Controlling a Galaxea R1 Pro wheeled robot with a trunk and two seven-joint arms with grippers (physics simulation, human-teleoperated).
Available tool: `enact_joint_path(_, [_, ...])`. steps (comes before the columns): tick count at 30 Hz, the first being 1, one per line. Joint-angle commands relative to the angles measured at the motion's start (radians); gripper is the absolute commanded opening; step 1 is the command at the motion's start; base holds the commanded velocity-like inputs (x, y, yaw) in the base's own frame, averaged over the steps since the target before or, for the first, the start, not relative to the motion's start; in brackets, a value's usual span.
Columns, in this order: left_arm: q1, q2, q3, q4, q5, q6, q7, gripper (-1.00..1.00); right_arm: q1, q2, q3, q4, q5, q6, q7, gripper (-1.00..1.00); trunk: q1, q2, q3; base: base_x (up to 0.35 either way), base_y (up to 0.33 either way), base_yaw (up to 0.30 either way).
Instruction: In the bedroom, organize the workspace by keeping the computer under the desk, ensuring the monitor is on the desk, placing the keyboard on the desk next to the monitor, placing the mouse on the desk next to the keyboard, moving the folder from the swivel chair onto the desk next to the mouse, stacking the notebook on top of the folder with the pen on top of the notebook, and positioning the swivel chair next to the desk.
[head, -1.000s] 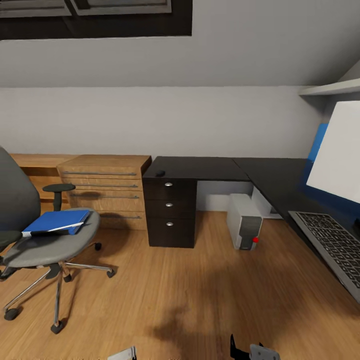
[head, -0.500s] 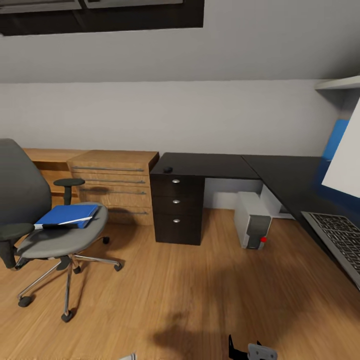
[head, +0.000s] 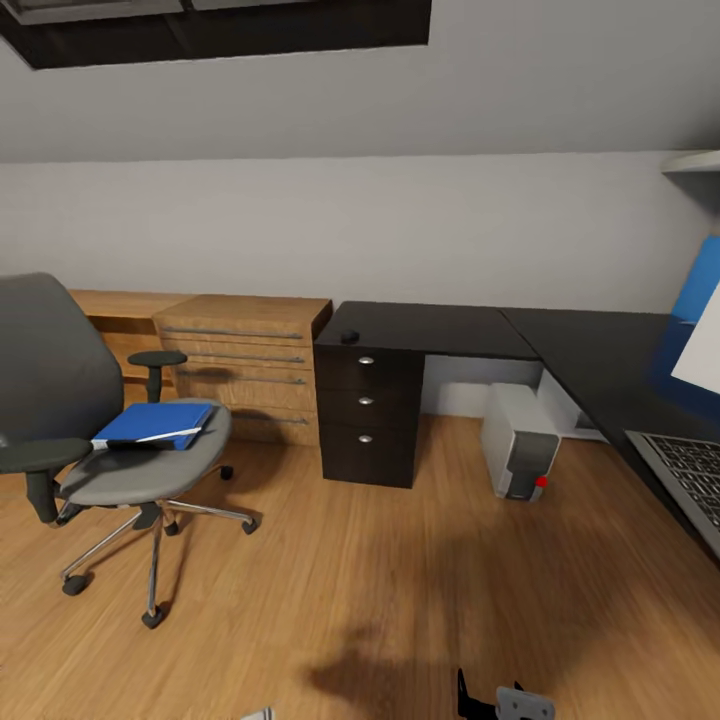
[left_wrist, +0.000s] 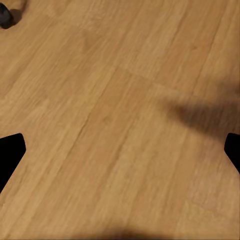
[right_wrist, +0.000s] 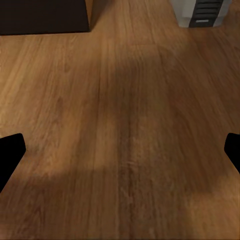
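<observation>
the flat blue folder (head: 152, 423) lies on the seat of the grey swivel chair (head: 105, 440) at my left, its long axis running left to right, with its white page edge toward me. a dark pen-like thing lies along that near edge, too small to be sure of. the small black mouse (head: 349, 336) sits on the black l-shaped desk (head: 470, 332), above the drawers. the grey computer tower (head: 519, 441) stands on the wooden floor (head: 360, 580) under the desk, and the grey keyboard (head: 690, 475) lies at its right end.

since a second ago my view has swung left: chair and desk sit further right.

my left pincer (left_wrist: 120, 150) and right pincer (right_wrist: 120, 150) are spread wide, empty, over bare floor.
</observation>
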Motion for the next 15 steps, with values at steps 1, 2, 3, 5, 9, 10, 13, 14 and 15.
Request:
enact_joint_path(1, [-0.001, 0.001, -0.006, 0.001, 0.011, -0.005, 0.007, 1.0, 0.0, 0.0, 0.009, 0.001, -0.004, -0.002, -0.006, 1.0, -0.004, 0.007, 0.002, 0.0, 0.0, 0.028])
enact_joint_path(2, [-0.001, 0.0, -0.006, 0.001, 0.011, -0.005, 0.007, 1.0, 0.0, 0.0, 0.009, 0.001, -0.004, -0.003, -0.006, 1.0, -0.008, 0.014, 0.005, 0.0, 0.0, 0.018])
enact_joint_path(3, [-0.001, 0.0, -0.006, 0.001, 0.011, -0.005, 0.008, 1.0, 0.0, -0.001, 0.009, 0.003, -0.003, -0.003, -0.005, 1.0, -0.012, 0.021, 0.008, 0.0, 0.0, 0.009])
enact_joint_path(5, [-0.001, 0.0, -0.006, 0.001, 0.011, -0.005, 0.008, 1.0, 0.0, -0.001, 0.01, 0.005, -0.002, -0.002, -0.004, 1.0, -0.019, 0.035, 0.014, 0.0, 0.0, 0.006])
enact_joint_path(9, [-0.001, 0.001, -0.005, 0.001, 0.011, -0.005, 0.009, 1.0, 0.0, 0.0, 0.009, 0.006, 0.0, 0.001, -0.004, 1.0, -0.035, 0.063, 0.027, 0.0, 0.0, 0.002])
enact_joint_path(10, [-0.001, 0.0, -0.005, 0.001, 0.011, -0.005, 0.009, 1.0, 0.0, -0.001, 0.009, 0.006, -0.001, 0.002, -0.004, 1.0, -0.039, 0.07, 0.03, 0.0, 0.0, 0.0])
enact_joint_path(13, [-0.001, 0.001, -0.005, 0.002, 0.012, -0.004, 0.009, 1.0, 0.0, -0.001, 0.009, 0.005, -0.001, 0.004, -0.004, 1.0, -0.05, 0.091, 0.039, 0.0, 0.0, 0.0])
enact_joint_path(14, [-0.001, 0.0, -0.005, 0.002, 0.012, -0.004, 0.009, 1.0, 0.0, 0.0, 0.009, 0.005, -0.001, 0.004, -0.003, 1.0, -0.054, 0.098, 0.042, 0.0, 0.0, 0.0])
enact_joint_path(15, [-0.001, 0.0, -0.005, 0.002, 0.012, -0.003, 0.009, 1.0, 0.0, 0.0, 0.01, 0.005, 0.007, 0.004, -0.002, 1.0, -0.058, 0.105, 0.045, 0.0, 0.0, 0.0])
